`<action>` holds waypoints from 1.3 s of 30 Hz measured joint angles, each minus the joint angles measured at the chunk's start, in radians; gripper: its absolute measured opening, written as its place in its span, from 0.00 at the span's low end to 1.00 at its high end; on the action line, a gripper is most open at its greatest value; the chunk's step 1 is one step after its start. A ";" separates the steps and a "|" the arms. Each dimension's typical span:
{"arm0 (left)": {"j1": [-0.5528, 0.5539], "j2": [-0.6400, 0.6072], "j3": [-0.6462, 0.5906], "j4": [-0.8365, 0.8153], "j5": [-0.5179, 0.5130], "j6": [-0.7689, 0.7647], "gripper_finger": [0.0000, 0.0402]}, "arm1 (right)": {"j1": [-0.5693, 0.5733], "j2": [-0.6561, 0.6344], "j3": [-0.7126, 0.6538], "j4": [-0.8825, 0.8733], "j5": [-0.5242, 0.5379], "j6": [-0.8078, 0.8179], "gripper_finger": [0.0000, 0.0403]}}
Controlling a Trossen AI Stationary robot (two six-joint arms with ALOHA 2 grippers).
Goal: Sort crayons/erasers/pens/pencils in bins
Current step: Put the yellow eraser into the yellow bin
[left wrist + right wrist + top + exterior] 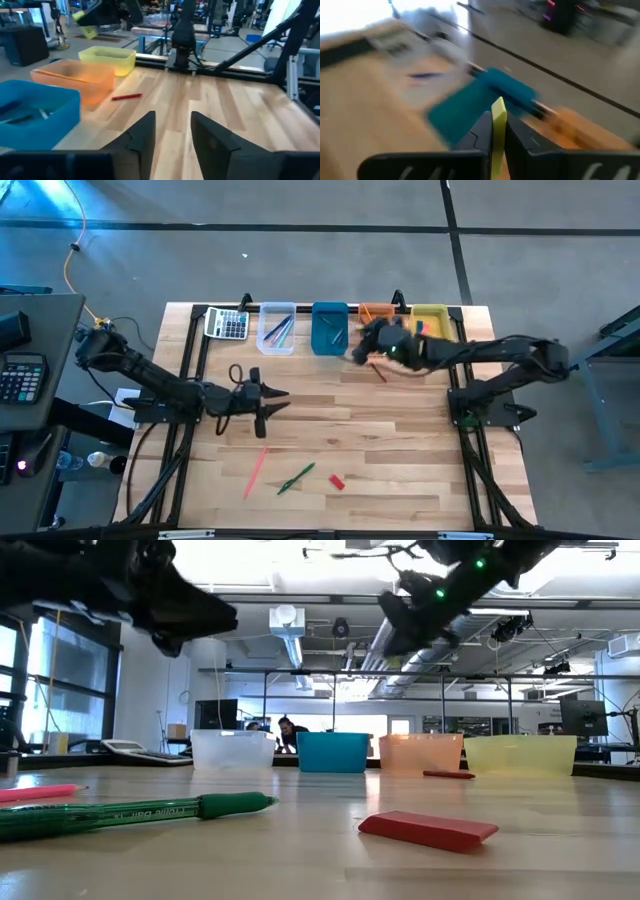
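Although the right wrist view is smeared, it shows the right gripper (pixel 498 131) with its two dark fingers pressed on a thin yellow eraser block (pixel 498 116) that stands upright between them. In the high view this gripper (pixel 368 342) hangs just in front of the small blue plastic bin (pixel 330 328) and the small orange plastic bin (pixel 377 311), and the arm covers part of the orange bin and part of the small yellow plastic bin (pixel 430 320). The eraser itself shows only as a small yellowish blur from above.

The left gripper (pixel 272 403) is at about 9 o'clock from the table centre, above bare wood. Its fingers (pixel 142 137) stand a little apart and hold nothing.

The small clear plastic bin (pixel 277 328) at about 11 o'clock has some thin coloured sticks in it, but I cannot tell which kind. At its 9 o'clock side lies a grey keypad calculator (pixel 227 325).

Near the 6 o'clock edge lie a flat red eraser block (pixel 337 481), a green plastic pen (pixel 296 478) and a thin pink stick (pixel 255 470), well apart from all bins. A thin red stick (pixel 378 370) lies just in front of the orange bin. Between these groups the wooden table top (pixel 400 440) is open.
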 joint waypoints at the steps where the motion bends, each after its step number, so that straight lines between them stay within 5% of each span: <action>1: 0.011 -0.016 -0.016 0.000 0.009 0.006 0.26 | -0.036 -0.023 0.000 -0.072 0.004 0.004 0.03; 8: 0.110 -0.079 -0.109 0.041 0.127 0.025 0.12 | -0.331 -0.071 0.000 -0.418 0.007 -0.012 0.03; 16: 0.240 -0.090 -0.171 0.093 0.284 0.006 0.01 | -0.602 0.009 0.000 -0.527 -0.032 -0.063 0.03; 30: 0.303 -0.090 -0.172 0.099 0.364 -0.018 0.02 | -0.709 0.228 0.000 -0.484 -0.043 -0.058 0.03; 39: 0.303 -0.090 -0.172 0.099 0.364 -0.020 0.02 | -0.713 0.249 0.010 -0.456 -0.085 -0.036 0.11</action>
